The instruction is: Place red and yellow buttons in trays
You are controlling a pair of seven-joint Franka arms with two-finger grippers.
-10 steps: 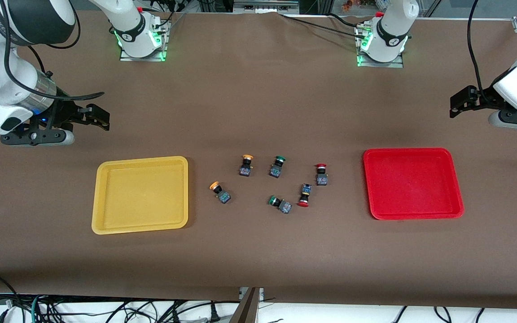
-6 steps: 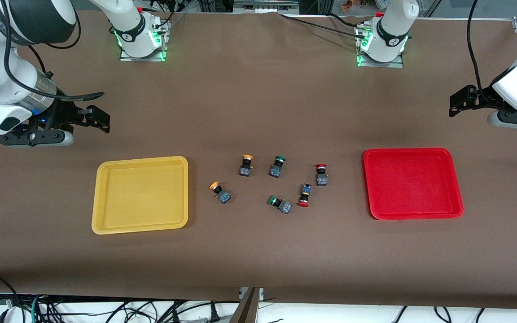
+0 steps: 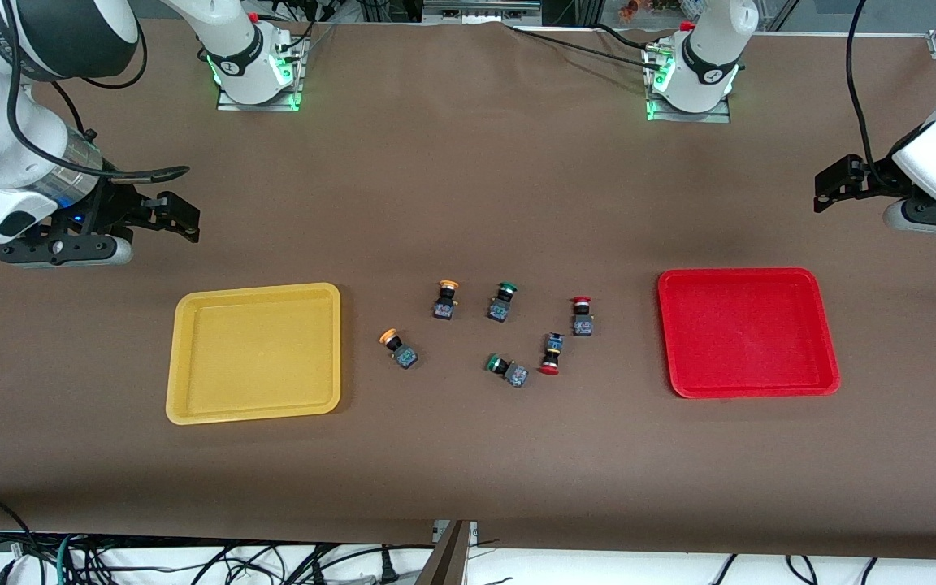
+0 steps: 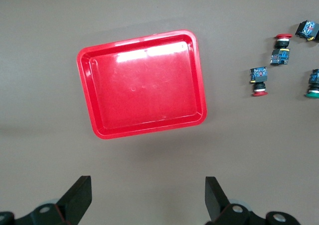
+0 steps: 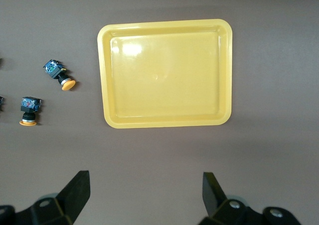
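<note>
The yellow tray point(image 3: 255, 352) lies toward the right arm's end of the table and the red tray point(image 3: 748, 331) toward the left arm's end; both hold nothing. Between them lie two yellow-capped buttons point(image 3: 445, 299) point(image 3: 397, 347) and two red-capped buttons point(image 3: 582, 315) point(image 3: 551, 354). My right gripper point(image 3: 179, 213) is open and empty, over bare cloth between the yellow tray and the bases. My left gripper point(image 3: 821, 191) is open and empty, over bare cloth between the red tray and the bases. The left wrist view shows the red tray point(image 4: 144, 83), the right wrist view the yellow tray point(image 5: 167, 73).
Two green-capped switches point(image 3: 502, 301) point(image 3: 507, 368) lie among the red and yellow buttons. The brown cloth point(image 3: 468, 455) covers the whole table. Both arm bases stand along the table edge farthest from the front camera.
Both hands have drifted only very slightly. The buttons and trays have not moved.
</note>
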